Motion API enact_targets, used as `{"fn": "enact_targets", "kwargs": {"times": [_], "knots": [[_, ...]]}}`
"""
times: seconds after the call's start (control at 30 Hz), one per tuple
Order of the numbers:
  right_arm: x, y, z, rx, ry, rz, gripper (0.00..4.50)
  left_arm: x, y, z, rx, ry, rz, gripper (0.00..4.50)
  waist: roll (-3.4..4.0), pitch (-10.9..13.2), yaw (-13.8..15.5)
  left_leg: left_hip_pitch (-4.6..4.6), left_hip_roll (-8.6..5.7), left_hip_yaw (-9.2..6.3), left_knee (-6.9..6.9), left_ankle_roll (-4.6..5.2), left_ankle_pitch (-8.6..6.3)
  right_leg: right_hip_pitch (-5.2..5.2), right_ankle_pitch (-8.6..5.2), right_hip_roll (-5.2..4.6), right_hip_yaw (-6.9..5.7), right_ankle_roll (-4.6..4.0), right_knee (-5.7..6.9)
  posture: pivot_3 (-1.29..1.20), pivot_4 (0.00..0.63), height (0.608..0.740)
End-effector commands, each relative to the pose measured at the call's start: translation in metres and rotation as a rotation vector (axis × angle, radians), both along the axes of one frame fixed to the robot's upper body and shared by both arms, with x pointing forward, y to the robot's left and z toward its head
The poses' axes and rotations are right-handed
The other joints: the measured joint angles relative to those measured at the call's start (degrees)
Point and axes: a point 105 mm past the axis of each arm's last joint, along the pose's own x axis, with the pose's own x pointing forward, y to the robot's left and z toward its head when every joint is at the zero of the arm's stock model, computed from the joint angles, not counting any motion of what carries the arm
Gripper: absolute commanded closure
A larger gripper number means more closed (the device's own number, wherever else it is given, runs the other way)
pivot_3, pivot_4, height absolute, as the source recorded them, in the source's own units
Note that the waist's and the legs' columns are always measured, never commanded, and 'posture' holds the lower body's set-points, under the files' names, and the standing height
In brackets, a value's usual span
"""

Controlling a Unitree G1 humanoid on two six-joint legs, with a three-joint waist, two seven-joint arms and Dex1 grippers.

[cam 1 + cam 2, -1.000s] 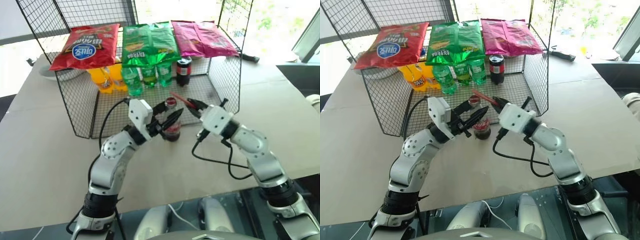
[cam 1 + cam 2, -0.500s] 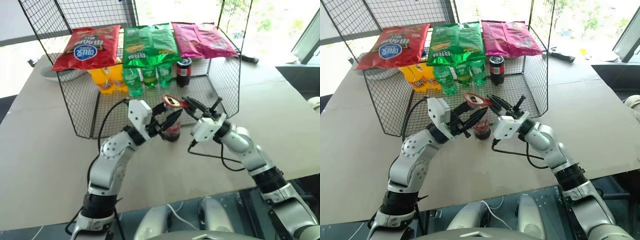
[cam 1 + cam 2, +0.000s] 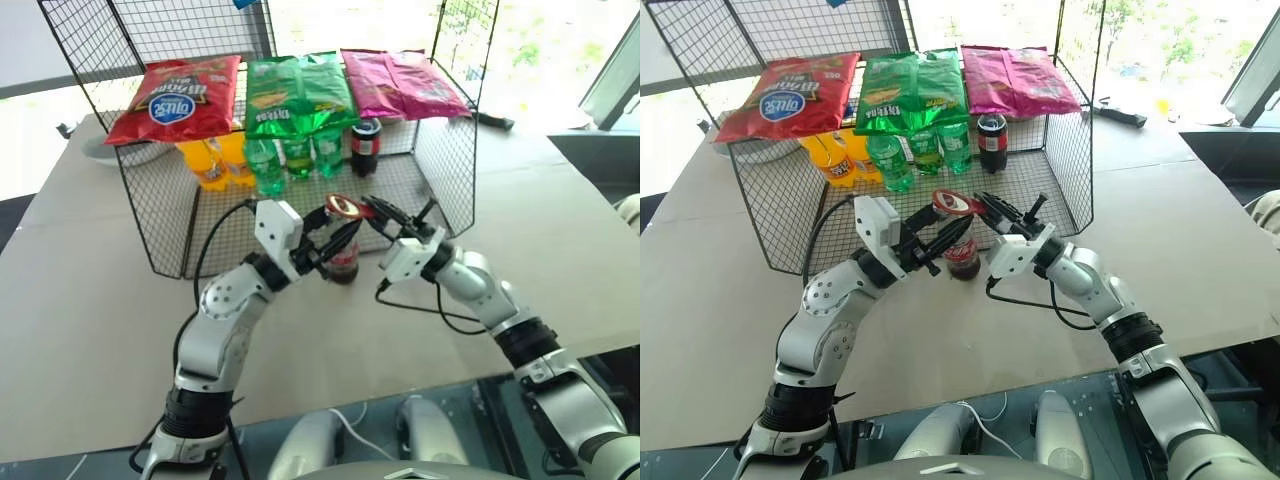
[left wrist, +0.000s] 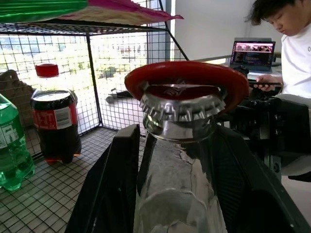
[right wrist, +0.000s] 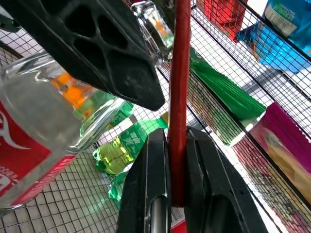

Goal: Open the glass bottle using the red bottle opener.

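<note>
On the tan table (image 3: 90, 300), in front of a wire rack (image 3: 170, 215) of snacks, the left gripper (image 3: 335, 232) squeezes the glass bottle (image 3: 343, 258) at its neck. The right gripper (image 3: 385, 214), at the bottle's 3 o'clock, pinches the red bottle opener (image 3: 343, 206), whose ring sits over the cap (image 4: 182, 108). Hold the bottle still, hook the ring under the cap's edge and lift the handle slowly.

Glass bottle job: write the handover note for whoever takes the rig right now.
Left gripper: closed around the glass bottle, holding it upright on the table in front of the wire rack.
Right gripper: shut on the handle of the red bottle opener.
Done: the opener's ring sits over the bottle's metal cap; the left wrist view shows it resting on the crimped edge.
Left: the cap is still on. Lever it off with the opener while the left gripper steadies the bottle.
</note>
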Motion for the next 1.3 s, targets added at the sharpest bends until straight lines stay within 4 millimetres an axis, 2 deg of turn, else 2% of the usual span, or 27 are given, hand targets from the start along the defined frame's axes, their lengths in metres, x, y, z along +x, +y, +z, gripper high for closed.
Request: {"fn": "enact_targets", "kwargs": {"times": [0.03,0.27,0.53,0.67,1.1,1.3], "knots": [[-0.013,0.019,-0.040,-0.194,0.036,0.074,4.50,-0.003,-0.010,-0.004,0.010,0.014,-0.037,2.91,0.02,-0.02,0.00,0.00,0.00,0.00,-0.01,0.00,0.00,0.00,0.00,0.00,0.00,0.00,0.00,0.00,0.150,0.740],[-0.017,0.018,-0.037,-0.245,-0.066,0.102,4.50,-0.002,-0.011,-0.004,0.007,0.017,-0.038,2.91,0.07,-0.05,0.03,0.00,0.00,0.00,-0.02,0.00,0.00,0.00,0.00,0.02,0.01,0.00,-0.01,0.00,0.150,0.740],[-0.009,0.006,0.003,-0.229,-0.269,0.082,4.50,-0.002,-0.010,-0.006,0.009,0.022,-0.037,2.91,0.08,-0.04,0.14,-0.03,-0.01,-0.01,-0.06,0.00,0.00,-0.01,0.00,0.02,0.03,-0.01,-0.05,0.00,0.150,0.740],[-0.007,0.004,0.015,-0.238,-0.329,0.077,4.50,-0.002,-0.011,-0.006,0.006,0.024,-0.038,2.91,0.08,-0.04,0.29,-0.07,-0.02,-0.05,-0.06,0.00,0.00,-0.01,0.00,0.02,0.01,-0.01,-0.09,0.00,0.150,0.740],[0.000,-0.004,0.038,-0.245,-0.463,0.029,4.50,-0.002,-0.012,-0.007,0.001,0.029,-0.039,2.91,0.07,-0.02,0.14,-0.09,-0.01,-0.02,-0.28,0.00,0.00,-0.12,-0.01,0.02,0.05,-0.01,-0.13,0.00,0.150,0.740],[0.001,-0.010,0.048,-0.182,-0.481,0.003,4.50,-0.002,-0.012,-0.008,0.001,0.030,-0.040,2.91,0.07,-0.02,0.12,-0.09,-0.02,0.01,-0.54,-0.01,0.01,-0.23,-0.01,0.00,0.09,-0.02,-0.25,0.00,0.150,0.740]]}}
